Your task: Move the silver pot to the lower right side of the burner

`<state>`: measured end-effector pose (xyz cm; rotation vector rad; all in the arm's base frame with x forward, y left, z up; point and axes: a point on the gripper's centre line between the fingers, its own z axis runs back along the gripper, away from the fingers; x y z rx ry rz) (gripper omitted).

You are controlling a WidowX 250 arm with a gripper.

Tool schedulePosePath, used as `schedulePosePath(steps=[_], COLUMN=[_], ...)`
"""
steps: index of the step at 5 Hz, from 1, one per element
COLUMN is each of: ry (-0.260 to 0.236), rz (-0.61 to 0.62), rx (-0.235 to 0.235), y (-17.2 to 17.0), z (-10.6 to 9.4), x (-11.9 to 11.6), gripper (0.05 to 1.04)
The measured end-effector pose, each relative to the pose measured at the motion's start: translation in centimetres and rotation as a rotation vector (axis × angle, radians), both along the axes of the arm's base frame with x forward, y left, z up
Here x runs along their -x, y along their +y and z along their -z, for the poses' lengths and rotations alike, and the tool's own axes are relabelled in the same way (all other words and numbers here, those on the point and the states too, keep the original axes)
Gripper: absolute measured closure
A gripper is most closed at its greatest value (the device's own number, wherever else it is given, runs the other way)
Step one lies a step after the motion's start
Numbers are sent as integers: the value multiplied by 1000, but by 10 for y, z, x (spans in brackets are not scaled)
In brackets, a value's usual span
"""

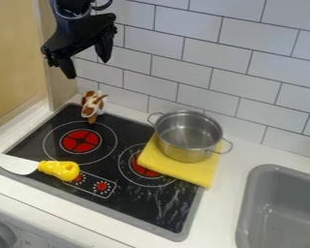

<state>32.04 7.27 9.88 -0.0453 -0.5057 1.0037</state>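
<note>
White rectangular tiles (177, 55) with dark grout line the wall beside a pale wooden panel (14, 63).

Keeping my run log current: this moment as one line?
gripper: open, empty | silver pot: on yellow cloth | move: not yet done

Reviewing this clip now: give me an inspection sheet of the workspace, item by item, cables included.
Surface: black cooktop set in a white counter; pale streaks at its front right.
Job's things: silver pot upright on a yellow cloth, which partly covers the right burner.
Clutter: yellow-handled utensil at the left front; brown-and-white toy figure at the back left.
Gripper: gripper open, above the back left, holding nothing.
Cables: dark loop beside the arm, possibly a cable; nothing seen on the cooktop.
Surroundings: tiled wall behind, grey sink right, wooden panel left.
</note>
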Motion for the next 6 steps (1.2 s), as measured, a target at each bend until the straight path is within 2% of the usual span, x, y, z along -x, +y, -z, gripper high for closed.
schedulePosePath(steps=[1,3,4,5,6], ry=[52,-19,-71,-81,-67], rz=[-10,45,93,110,166], rx=[21,115,204,236,272], y=[-3,-43,-60,-67,-88], z=[17,23,25,25,31], x=[12,10,12,11,10], gripper=[84,84,84,84,84])
